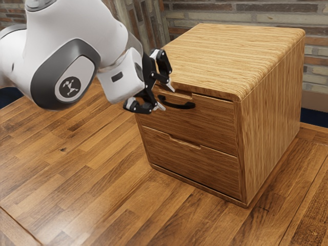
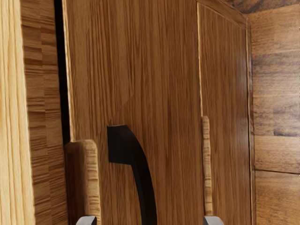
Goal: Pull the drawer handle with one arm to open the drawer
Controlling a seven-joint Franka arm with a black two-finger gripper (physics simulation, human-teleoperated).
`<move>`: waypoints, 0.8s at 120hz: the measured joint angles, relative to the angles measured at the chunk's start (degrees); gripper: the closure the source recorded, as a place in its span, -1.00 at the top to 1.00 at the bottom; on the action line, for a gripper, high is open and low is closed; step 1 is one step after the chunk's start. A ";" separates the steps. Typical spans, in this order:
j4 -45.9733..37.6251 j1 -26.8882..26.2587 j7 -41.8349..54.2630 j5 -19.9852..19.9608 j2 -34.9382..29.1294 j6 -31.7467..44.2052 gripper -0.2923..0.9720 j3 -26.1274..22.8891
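Observation:
A light wooden cabinet [image 1: 266,92] stands on the table with two drawers in its front. The top drawer [image 1: 205,120] carries a black curved handle [image 1: 179,105]. My black gripper [image 1: 165,97] is open at the end of the handle nearer the exterior view's left, one finger above it and one below. Up close, the handle [image 2: 136,173] runs between the two silver fingertips [image 2: 86,220], touching neither. A thin dark gap [image 2: 58,70] shows between the drawer front [image 2: 154,84] and the cabinet's top board [image 2: 28,93].
The lower drawer [image 1: 195,159] has a small wooden lip and sits flush. The cabinet rests on a plank table [image 1: 92,184] with open room in front and toward the exterior view's left. A brick wall [image 1: 241,10] stands behind.

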 joint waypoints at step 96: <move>0.16 -0.69 -2.13 -5.36 4.50 0.54 -0.41 2.69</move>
